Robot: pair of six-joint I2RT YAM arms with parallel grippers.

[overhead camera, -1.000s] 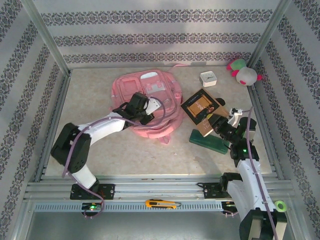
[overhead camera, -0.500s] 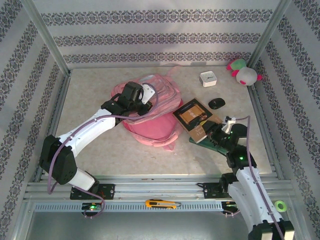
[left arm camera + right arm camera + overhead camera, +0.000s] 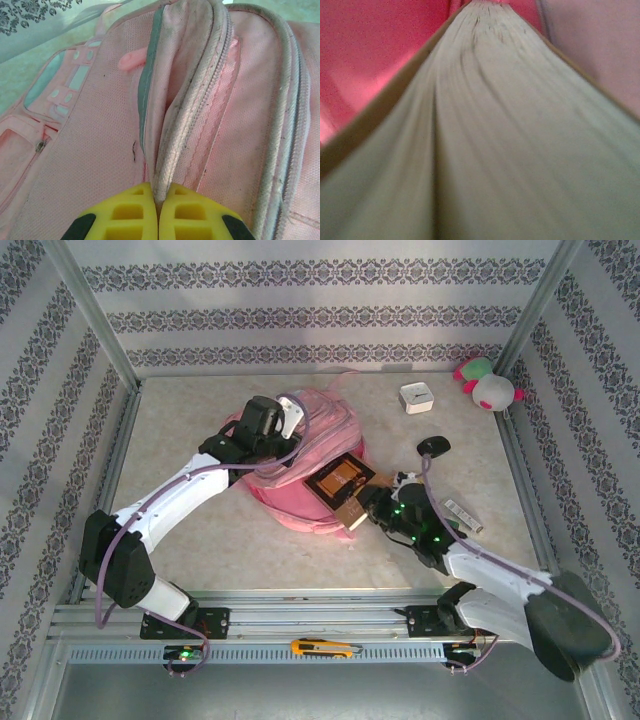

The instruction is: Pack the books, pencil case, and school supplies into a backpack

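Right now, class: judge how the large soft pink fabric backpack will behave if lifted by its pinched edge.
Probably floppy: the pink fabric backpack creases where the left gripper pinches its zip edge. Likely to sag rather than hold its mouth open.

Robot lab test cell, not a lived-in room. Evidence:
- aluminium frame posts (image 3: 95, 325) at the corners
- flat wall panels (image 3: 320, 310) in striped patterned paper close three sides
- beige table (image 3: 250, 540) inside
- slotted rails (image 3: 320, 612) along the near edge, with the left arm (image 3: 175, 498) and right arm (image 3: 500, 580) bolted on, cables exposed
- box cutter (image 3: 325, 647) lies on the rail
- on the table: backpack (image 3: 295, 502), book (image 3: 340, 478), plush toy (image 3: 487, 383)
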